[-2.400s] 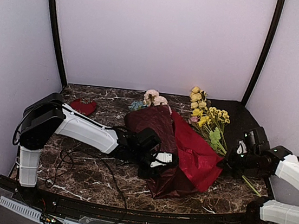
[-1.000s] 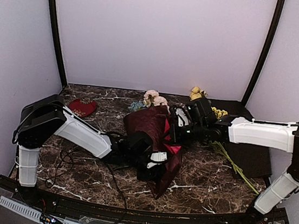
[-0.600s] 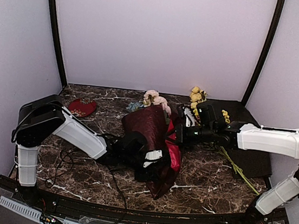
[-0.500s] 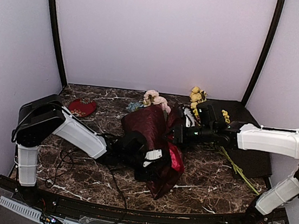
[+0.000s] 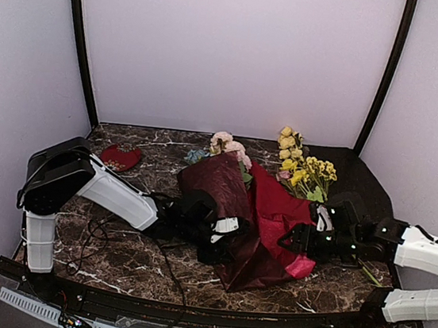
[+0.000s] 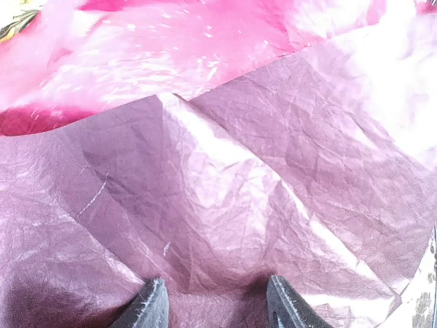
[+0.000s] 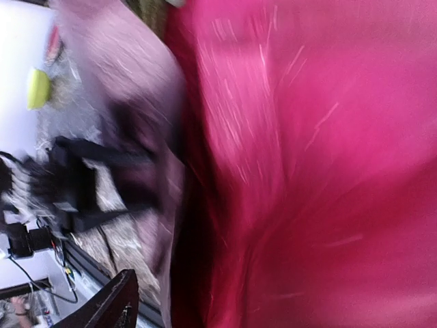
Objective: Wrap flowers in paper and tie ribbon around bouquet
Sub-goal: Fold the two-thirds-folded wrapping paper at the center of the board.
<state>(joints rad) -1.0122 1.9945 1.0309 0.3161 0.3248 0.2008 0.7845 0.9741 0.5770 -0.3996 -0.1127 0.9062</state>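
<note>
Top external view: the paper (image 5: 276, 219) lies mid-counter (image 5: 135, 262), its burgundy fold over the flowers (image 5: 229, 145) and its red face spread rightward. Left hand (image 6: 218, 306) straddles the burgundy fold; I cannot tell whether it grips. Right hand (image 5: 289, 242), released, sits over the red face.

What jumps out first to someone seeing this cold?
The crinkled paper, burgundy with a bright red face, sprawls mid-table, the flowers poking out its far end. The left gripper is at the burgundy fold, the right gripper at the red flap; yellow stems lie far right.
</note>
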